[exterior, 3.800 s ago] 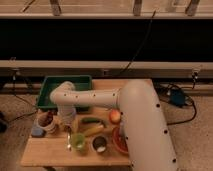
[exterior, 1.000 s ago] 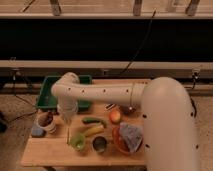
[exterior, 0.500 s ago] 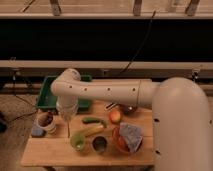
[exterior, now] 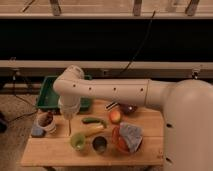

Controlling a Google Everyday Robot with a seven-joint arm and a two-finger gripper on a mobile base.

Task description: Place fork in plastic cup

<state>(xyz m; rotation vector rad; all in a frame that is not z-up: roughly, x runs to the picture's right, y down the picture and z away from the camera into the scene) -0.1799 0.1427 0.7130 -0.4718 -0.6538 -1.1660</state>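
My gripper (exterior: 68, 115) hangs from the white arm over the left part of the wooden table (exterior: 50, 152). It is shut on the fork (exterior: 69, 127), a thin pale utensil that hangs straight down from it. The fork's lower tip sits just above and to the left of the light-green plastic cup (exterior: 78, 143), outside its rim. The cup stands upright near the table's front edge, beside a dark cup (exterior: 99, 144).
A yellow banana (exterior: 93, 131), a green vegetable (exterior: 93, 120) and an apple (exterior: 115, 116) lie mid-table. A white mug with brown contents (exterior: 46, 120) and a blue item (exterior: 37, 131) are at the left. A red bowl with grey cloth (exterior: 127, 138) is at the right. A green tray (exterior: 49, 97) is behind.
The arm has swung up and toward the camera, filling more of the right side. The gripper has stayed over the table's left part with the fork hanging near the green cup.
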